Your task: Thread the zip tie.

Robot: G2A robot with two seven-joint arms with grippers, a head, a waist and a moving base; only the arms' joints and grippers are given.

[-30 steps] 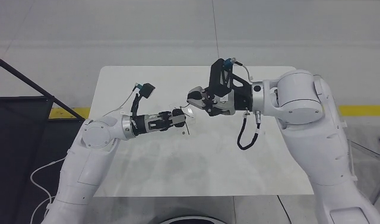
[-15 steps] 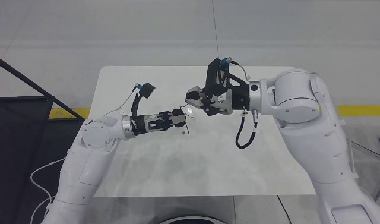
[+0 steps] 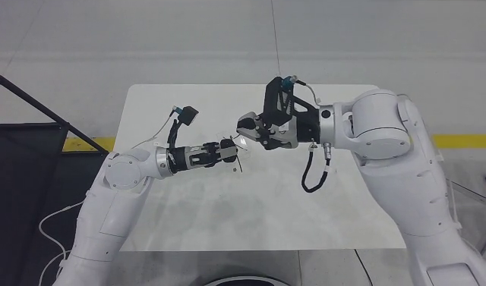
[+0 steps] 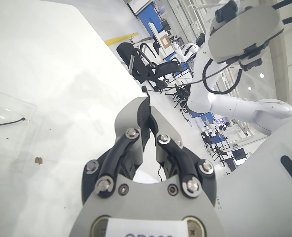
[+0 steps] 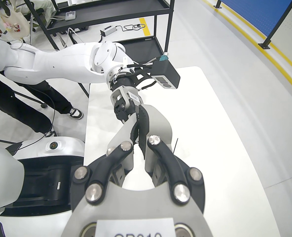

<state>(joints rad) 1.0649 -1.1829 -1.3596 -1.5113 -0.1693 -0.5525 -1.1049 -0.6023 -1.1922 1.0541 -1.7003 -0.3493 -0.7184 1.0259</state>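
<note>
Since a second ago our right gripper has crept closer to our left gripper, both with pads pressed together, well inside the table edges, the left clamping the zip tie, whose head pokes just past its fingertips.

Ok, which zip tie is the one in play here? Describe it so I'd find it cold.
Over the white table, find the left gripper, shut on a thin black zip tie whose small head pokes past its fingertips. The other black tie lies flat on a clear sheet on the table; this one is held aloft.
</note>
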